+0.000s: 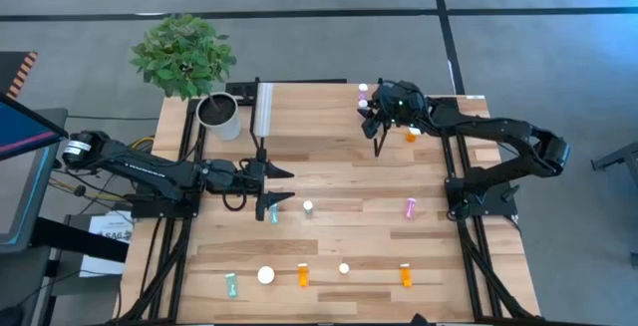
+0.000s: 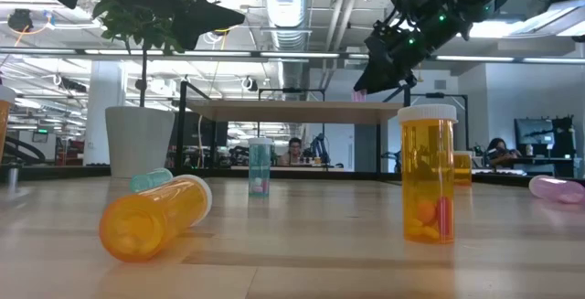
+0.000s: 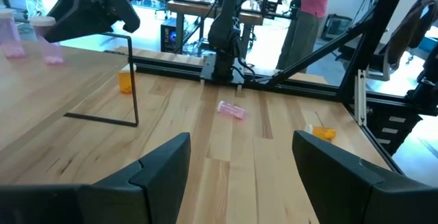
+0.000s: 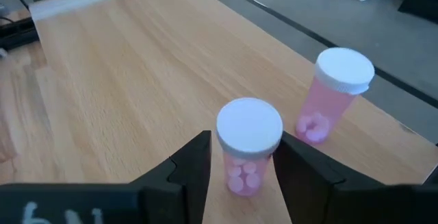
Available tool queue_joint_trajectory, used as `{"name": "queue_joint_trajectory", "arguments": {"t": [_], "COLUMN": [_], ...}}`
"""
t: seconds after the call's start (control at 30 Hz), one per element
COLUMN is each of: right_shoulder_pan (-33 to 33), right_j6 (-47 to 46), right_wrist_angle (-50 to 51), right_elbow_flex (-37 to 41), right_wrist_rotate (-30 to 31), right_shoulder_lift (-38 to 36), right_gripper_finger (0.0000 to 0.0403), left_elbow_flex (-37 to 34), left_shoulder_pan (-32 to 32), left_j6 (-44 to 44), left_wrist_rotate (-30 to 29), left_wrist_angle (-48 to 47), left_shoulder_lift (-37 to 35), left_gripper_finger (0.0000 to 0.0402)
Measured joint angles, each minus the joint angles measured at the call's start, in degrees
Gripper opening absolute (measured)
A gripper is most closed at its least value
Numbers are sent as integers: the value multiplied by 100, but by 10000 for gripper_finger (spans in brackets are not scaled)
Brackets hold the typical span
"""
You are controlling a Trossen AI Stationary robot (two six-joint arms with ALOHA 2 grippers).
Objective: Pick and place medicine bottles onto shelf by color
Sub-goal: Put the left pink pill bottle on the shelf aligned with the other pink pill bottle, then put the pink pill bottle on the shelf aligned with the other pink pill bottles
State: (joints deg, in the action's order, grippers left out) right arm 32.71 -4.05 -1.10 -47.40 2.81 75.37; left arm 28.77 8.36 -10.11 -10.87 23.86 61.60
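Pink bottle (image 4: 248, 148) on the shelf, not held by right fingers (image 4: 195, 162), base hidden.

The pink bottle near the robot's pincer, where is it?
The right pincer is empty; the pink bottle stands on the shelf, beside another pink bottle near its edge.

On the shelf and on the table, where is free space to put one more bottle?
Most of the shelf is bare, from its white strip toward the two pink bottles at the right gripper. The table middle is also free. The front edge is crowded with the orange bottles.
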Motion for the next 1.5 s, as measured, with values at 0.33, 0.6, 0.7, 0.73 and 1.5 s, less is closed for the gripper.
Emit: {"name": "queue_joint_trajectory", "arguments": {"t": [0.33,0.6,0.7,0.73,1.5], "right_shoulder_pan": [-46,-180,-331,-404,-4617], "right_j6": [-46,-198,-338,-414,-7096], "right_wrist_angle": [319,844,1228,1408,6716], "right_elbow_flex": [-2,-4,-7,-9,-11], "right_wrist_rotate": [0,0,0,0,1082], "right_shoulder_lift": [-212,-873,-1236,-1373,-2054], "right_gripper_finger": [231,240,240,240,240], "left_elbow_flex": [0,0,0,0,-1], "left_shoulder_pan": [0,0,0,0,0], "left_j6": [-26,-26,-26,-26,-22], "left_wrist_rotate": [10,31,33,33,45], "left_wrist_angle": [0,0,0,0,427], "left_shoulder_lift": [0,0,0,0,2], "left_gripper_finger": [245,245,245,245,245]}}
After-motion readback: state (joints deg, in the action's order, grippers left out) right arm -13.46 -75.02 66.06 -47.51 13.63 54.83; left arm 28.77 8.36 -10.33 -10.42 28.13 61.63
